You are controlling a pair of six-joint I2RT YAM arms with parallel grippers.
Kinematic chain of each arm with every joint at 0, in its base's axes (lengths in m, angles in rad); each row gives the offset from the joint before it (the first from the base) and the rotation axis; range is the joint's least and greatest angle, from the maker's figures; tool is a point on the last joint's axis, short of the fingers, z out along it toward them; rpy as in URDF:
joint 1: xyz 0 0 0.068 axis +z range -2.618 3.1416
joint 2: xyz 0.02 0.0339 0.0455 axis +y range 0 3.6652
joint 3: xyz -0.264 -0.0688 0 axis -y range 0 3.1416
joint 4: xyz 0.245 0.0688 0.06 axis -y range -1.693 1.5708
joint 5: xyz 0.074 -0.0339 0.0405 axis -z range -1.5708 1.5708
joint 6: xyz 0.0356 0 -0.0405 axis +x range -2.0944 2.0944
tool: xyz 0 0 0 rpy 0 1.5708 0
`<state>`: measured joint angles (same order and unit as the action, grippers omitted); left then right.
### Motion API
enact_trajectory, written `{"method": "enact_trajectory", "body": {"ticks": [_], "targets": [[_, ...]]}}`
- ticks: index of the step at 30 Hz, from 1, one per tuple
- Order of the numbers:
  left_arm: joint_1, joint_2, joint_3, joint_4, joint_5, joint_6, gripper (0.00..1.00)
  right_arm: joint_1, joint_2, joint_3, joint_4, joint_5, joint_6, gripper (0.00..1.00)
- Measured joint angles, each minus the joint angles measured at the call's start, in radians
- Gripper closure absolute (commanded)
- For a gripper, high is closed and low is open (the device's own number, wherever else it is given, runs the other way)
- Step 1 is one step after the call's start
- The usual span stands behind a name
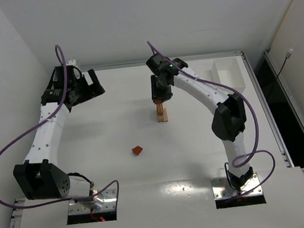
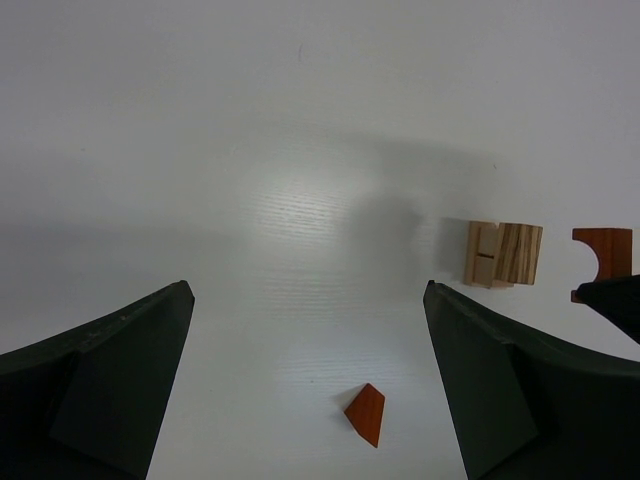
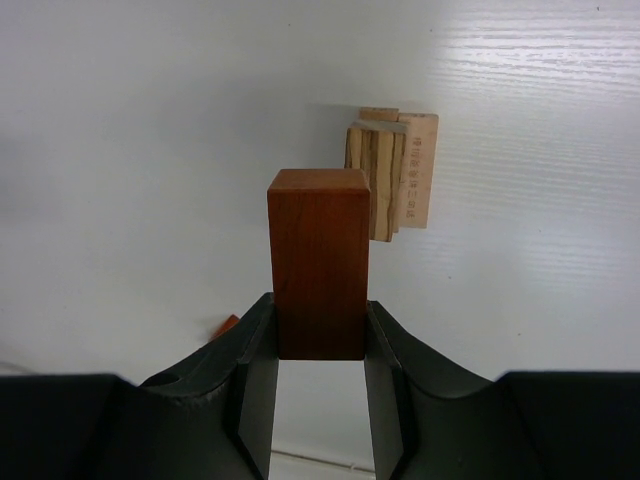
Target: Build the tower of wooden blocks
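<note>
- From the overhead camera, your right gripper [image 1: 161, 95] hung directly over the wood block tower [image 1: 163, 114], a short tan stack in the middle of the table [image 1: 200, 163]. Your left gripper [image 1: 90, 86] sat well apart at the far left. A small red wedge [image 1: 138, 150] lay loose nearer the bases, and the white tray [image 1: 228, 73] stood at the far right.
- From the left wrist, your left jaws stood wide apart around nothing. Across the table you could see the tan blocks with the reddish-brown arch piece [image 2: 603, 256] just beside them, not touching, and a dark finger at its edge.
- From the right wrist, your jaws were clamped on the sides of that reddish piece, with the tan stack beyond it. By my reading, the tan base was built, the held piece had yet to be seated, and the wedge was untouched.
</note>
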<state>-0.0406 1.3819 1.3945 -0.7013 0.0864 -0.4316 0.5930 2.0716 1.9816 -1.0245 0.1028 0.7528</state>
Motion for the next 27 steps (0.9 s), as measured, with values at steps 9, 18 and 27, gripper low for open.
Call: {"method": "enact_trajectory", "body": {"ticks": [9,18,27], "targets": [[0.0,0.0,-0.005,0.006,0.007,-0.015,0.0,-0.003,0.024,-0.022,0.006,0.014,-0.006,1.0],[0.0,0.005,-0.005,0.012,0.018,-0.019,0.0,-0.003,0.051,-0.04,0.01,0.027,-0.02,1.0],[0.0,0.015,-0.012,0.015,0.026,-0.019,0.0,-0.003,0.089,-0.05,0.021,0.026,-0.027,1.0]]}}
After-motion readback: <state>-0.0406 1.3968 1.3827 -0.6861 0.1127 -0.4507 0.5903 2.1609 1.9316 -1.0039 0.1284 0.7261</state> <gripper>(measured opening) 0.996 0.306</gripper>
